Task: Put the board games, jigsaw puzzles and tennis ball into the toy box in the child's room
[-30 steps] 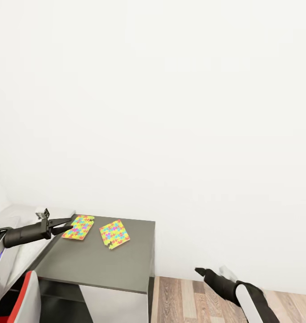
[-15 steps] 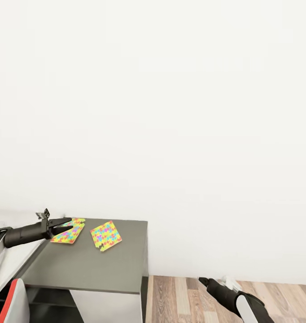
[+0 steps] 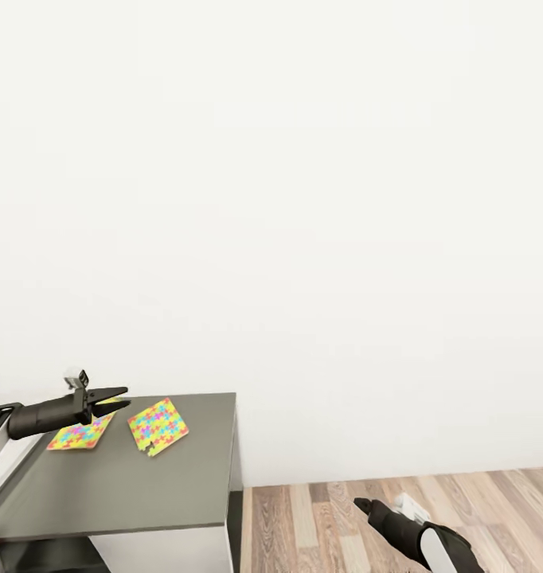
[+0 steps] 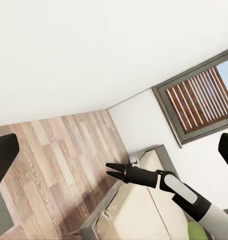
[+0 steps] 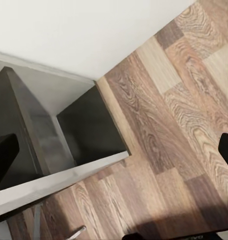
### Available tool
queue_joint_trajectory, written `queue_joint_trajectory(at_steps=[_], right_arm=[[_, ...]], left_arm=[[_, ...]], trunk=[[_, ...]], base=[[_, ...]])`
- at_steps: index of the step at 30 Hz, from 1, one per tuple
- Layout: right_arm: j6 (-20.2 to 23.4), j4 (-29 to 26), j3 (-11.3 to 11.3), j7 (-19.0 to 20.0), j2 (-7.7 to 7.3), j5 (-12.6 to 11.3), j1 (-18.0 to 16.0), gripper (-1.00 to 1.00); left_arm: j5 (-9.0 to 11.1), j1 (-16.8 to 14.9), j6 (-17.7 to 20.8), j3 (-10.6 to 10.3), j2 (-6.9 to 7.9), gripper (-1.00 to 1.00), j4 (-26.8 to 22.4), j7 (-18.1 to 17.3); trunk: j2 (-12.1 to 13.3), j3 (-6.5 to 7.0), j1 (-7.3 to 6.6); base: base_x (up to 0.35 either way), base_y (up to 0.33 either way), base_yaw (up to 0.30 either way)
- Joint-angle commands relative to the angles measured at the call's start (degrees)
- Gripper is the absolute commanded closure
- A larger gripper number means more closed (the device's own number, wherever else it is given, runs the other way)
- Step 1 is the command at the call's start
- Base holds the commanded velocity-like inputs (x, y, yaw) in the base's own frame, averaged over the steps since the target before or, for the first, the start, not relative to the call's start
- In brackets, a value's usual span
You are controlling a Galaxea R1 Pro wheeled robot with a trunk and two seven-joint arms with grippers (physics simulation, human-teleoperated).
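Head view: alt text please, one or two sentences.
Two jigsaw puzzles lie flat on the table's dark-grey wing at lower left, the open left gripper above one. The right gripper hangs over wood floor below a white wall.

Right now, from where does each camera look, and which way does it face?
Head view: high on the robot, looking down at the wall, the dark table with two puzzles, and both grippers, left and right.
Left wrist view: across the wood floor at the right arm.
Right wrist view: down at floor and table base.
All share the floor.
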Motion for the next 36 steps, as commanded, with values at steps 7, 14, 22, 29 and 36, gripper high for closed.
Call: queue_joint_trajectory(at_steps=[7, 14, 22, 29, 36], right_arm=[[0.18, 0.02, -0.09, 0.16, 0.04, 0.12, -0.03, -1.0], [-0.02, 0.07, -0.09, 0.14, 0.04, 0.2, -0.04, -1.0], [-0.37, 0.08, 0.07, 0.14, 0.1, 0.22, -0.01, -1.0], [-0.41, 0.08, 0.09, 0.14, 0.05, 0.25, -0.01, -1.0], [-0.41, 0.11, -0.07, 0.21, 0.04, 0.22, -0.02, -1.0]], left_arm=[[-0.06, -0.03, 0.71, 0.0, -0.05, -1.0, -0.02, -0.23], [-0.07, -0.03, 0.79, -0.01, -0.06, -1.0, 0.0, -0.23], [-0.07, -0.03, 0.79, 0.01, -0.42, -1.0, -0.02, -0.23], [-0.17, -0.03, 0.81, -0.03, -0.77, -1.0, -0.02, -0.23], [-0.32, -0.03, 0.82, 0.02, -1.31, -1.0, -0.02, -0.23]], trunk=[[-0.14, -0.32, 0.04], [-0.14, -0.34, 0.04], [-0.14, -0.34, 0.04], [-0.14, -0.34, 0.04], [-0.14, -0.47, 0.04]], base=[[0.094, 0.055, -0.175], [0.073, 0.038, -0.019], [0.089, 0.13, -0.001], [0.032, 0.025, 0.008], [0.096, 0.041, 0.15]])
